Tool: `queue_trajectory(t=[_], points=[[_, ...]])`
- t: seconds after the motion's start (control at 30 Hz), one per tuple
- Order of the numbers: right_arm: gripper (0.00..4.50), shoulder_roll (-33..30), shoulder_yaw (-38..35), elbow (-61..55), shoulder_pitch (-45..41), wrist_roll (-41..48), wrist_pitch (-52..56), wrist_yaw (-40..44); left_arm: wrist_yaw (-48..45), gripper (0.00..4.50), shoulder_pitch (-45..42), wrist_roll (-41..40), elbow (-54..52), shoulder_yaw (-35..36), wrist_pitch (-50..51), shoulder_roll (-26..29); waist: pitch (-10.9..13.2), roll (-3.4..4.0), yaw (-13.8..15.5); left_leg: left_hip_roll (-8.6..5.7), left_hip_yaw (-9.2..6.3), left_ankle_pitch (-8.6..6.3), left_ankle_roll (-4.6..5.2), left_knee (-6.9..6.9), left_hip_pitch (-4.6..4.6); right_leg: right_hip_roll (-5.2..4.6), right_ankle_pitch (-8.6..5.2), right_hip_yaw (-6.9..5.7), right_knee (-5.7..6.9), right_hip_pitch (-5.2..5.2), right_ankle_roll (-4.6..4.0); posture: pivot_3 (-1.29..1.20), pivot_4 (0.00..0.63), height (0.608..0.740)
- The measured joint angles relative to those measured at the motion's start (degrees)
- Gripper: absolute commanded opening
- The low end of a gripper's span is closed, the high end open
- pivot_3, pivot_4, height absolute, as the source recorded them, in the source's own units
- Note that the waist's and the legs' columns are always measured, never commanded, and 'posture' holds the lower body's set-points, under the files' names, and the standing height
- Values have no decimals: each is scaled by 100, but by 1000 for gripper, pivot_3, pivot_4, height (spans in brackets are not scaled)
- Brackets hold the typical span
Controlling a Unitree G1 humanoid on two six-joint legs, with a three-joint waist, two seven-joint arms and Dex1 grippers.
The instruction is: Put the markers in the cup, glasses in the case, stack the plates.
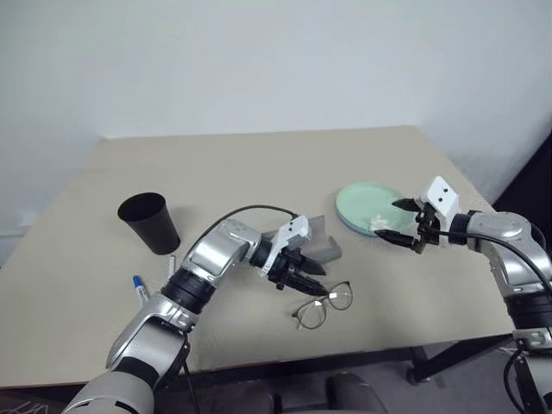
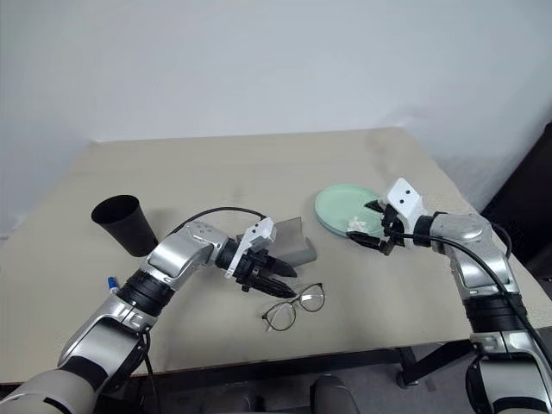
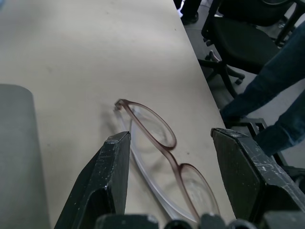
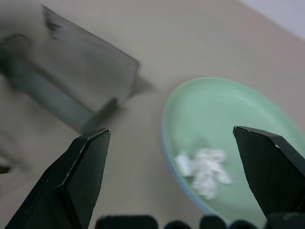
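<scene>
While our left gripper (image 1: 304, 273) hangs just above the glasses (image 1: 324, 304), its two black fingers (image 3: 107, 176) stand apart with nothing between them but the near lens and the frame's bridge lying on the desk (image 1: 259, 172) below. In our left wrist view the glasses lie flat, temples folded, close to the desk's front edge, and a person's leg in blue trousers (image 3: 267, 95) and a black chair (image 3: 238, 33) show beyond that edge. Just behind our left gripper sits the grey case (image 1: 317, 242), its lid raised; in our right wrist view the open lid (image 4: 90, 67) stands up from the base.

Our right gripper (image 1: 404, 221) hovers at the near right rim of the mint green plate (image 1: 362, 203), fingers spread wide and empty. A small white crumpled scrap (image 4: 202, 169) lies on that plate, and a light blue edge peeks out beneath the green rim, so the two plates seem to lie one on the other.

At the left of the desk the black cup (image 1: 149, 222) stands upright, well apart from the case. Near it, toward the front edge, lies a marker (image 1: 141, 289) with a blue cap, and a second slim marker (image 1: 171, 266) lies just in front of the cup; neither is inside the cup.
</scene>
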Motion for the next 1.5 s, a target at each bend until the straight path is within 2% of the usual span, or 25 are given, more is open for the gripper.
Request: queue_trajectory(t=[0.17, 0.57, 0.67, 0.87, 0.9, 1.3, 1.5], points=[[4475, -270, -10, -851, 553, 592, 351, 699, -5, 2816, 82, 17, -121, -136, 102, 120, 1, -3, -3, -1, 5, -4, 6, 4, 1, -3, -4, 2, -1, 2, 5, 0, 0, 740], [4475, -225, 37, -344, 567, 673, 433, 694, 105, 2816, 82, 322, -212, -468, 64, 78, 2, -5, 0, -1, 5, -4, 6, 16, 4, -2, -4, 1, 3, 6, 5, 0, 0, 740], [4500, -214, 48, -333, 560, 663, 417, 648, 127, 2249, 81, 428, -150, -537, 63, 0, 3, -5, 1, -1, 5, -5, 8, 16, 2, -2, -4, 2, 1, 7, 5, 0, 0, 740], [4500, -122, 137, -236, 539, 568, 380, 526, 127, 120, 77, 471, 11, -551, 63, -140, 2, -5, 0, -1, 5, -5, 7, 17, 3, -2, -4, 2, 3, 7, 5, 0, 0, 740], [4500, -122, 137, -236, 539, 565, 364, 519, 126, 52, 76, 471, 34, -549, 63, -164, 2, -5, 0, -1, 5, -5, 7, 17, 3, -2, -4, 1, 2, 7, 5, 0, 0, 740], [4500, -107, 137, -197, 533, 467, 279, 397, 160, 52, 69, 482, 100, -528, -38, -199, 2, -5, -1, -1, 6, -5, 7, 17, 4, -2, -4, 2, 3, 8, 5, 0, 0, 740], [4500, -81, 142, -83, 494, 454, 215, 396, 301, 52, -381, 203, 359, 195, 17, -313, 3, -6, 2, -1, 4, -5, 7, 21, 2, -2, -3, 1, 3, 8, 6, 0, 0, 740]])
